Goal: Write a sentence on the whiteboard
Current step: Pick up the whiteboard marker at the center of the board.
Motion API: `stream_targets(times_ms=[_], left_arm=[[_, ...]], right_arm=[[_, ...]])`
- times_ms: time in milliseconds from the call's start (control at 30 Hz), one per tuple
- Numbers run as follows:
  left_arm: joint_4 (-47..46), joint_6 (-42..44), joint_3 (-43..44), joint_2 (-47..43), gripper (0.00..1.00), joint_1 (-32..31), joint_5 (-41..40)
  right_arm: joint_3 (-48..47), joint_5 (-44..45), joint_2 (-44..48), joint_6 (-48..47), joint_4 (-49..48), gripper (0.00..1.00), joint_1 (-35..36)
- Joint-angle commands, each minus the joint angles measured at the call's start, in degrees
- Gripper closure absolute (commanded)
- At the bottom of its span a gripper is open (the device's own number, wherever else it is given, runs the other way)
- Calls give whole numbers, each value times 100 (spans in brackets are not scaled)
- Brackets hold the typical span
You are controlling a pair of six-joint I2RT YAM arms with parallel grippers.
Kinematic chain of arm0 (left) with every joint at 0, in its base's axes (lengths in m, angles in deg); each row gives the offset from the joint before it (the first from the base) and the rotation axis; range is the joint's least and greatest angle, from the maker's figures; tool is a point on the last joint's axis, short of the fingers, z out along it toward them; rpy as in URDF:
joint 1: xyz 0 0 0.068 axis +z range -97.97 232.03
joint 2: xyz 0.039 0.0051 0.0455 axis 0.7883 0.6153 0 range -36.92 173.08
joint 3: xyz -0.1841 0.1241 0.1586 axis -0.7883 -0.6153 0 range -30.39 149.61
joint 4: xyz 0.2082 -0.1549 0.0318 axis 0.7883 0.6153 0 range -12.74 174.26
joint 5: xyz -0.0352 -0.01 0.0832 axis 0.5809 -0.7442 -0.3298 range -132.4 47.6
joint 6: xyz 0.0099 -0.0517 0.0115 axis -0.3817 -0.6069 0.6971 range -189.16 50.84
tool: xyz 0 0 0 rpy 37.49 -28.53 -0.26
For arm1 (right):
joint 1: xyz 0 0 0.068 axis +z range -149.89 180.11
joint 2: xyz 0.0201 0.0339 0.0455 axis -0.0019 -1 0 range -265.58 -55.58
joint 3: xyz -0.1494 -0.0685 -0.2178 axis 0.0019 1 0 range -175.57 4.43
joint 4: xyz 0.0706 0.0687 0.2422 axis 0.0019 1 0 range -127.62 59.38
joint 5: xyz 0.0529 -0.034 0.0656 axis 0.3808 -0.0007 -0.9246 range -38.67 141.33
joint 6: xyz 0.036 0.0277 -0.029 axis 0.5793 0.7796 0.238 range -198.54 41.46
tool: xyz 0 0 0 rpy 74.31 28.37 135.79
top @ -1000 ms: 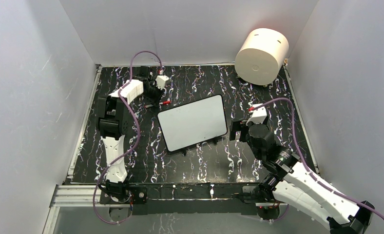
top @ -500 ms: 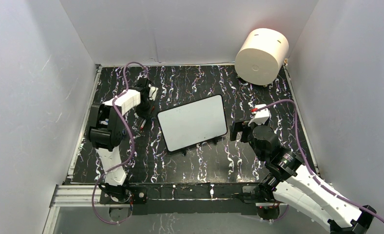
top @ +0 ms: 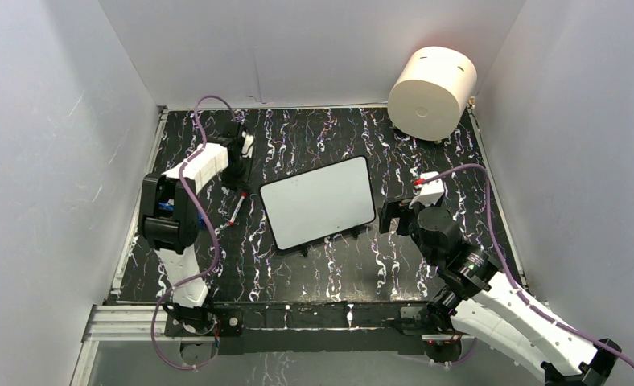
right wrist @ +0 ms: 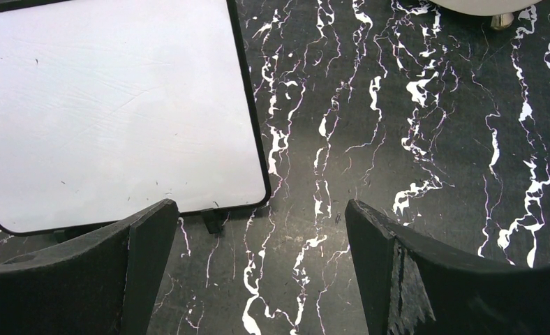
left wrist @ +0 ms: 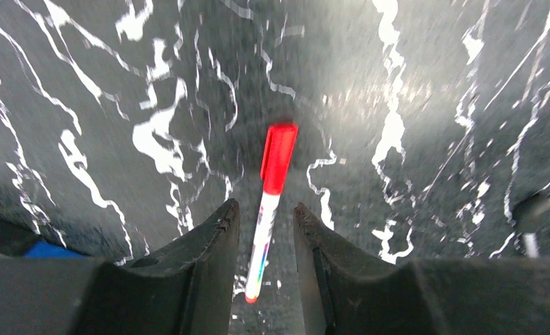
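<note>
Whiteboard (top: 318, 203) sits askew at the middle of the table (top: 330, 265), its face plain white with faint scuffs; the cream cylinder (top: 432, 82) is well apart at the far right corner. Right gripper (right wrist: 259, 209) hovers just beside the board's near right corner, jaws spread wide, nothing in them. Left gripper (left wrist: 264, 207) is off the board's left side, jaws narrowly parted, and the red-capped marker (left wrist: 276, 167) lies on the table in line with the gap, gripped by neither finger.
</note>
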Motion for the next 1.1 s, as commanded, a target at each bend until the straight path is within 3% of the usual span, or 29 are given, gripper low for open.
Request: stream_targets(times_ms=[0, 467, 800, 1067], left_arm=[[236, 157, 583, 324, 66, 17, 158], [649, 395, 1073, 1029, 68, 13, 396], [836, 425, 1104, 1343, 81, -173, -116], [717, 320, 1035, 966, 95, -146, -358]], right_arm=[[-263, 46, 123, -21, -176, 1, 5], [-252, 112, 109, -22, -175, 1, 8], [-236, 124, 100, -39, -210, 1, 6], [-273, 142, 89, -76, -177, 1, 1]])
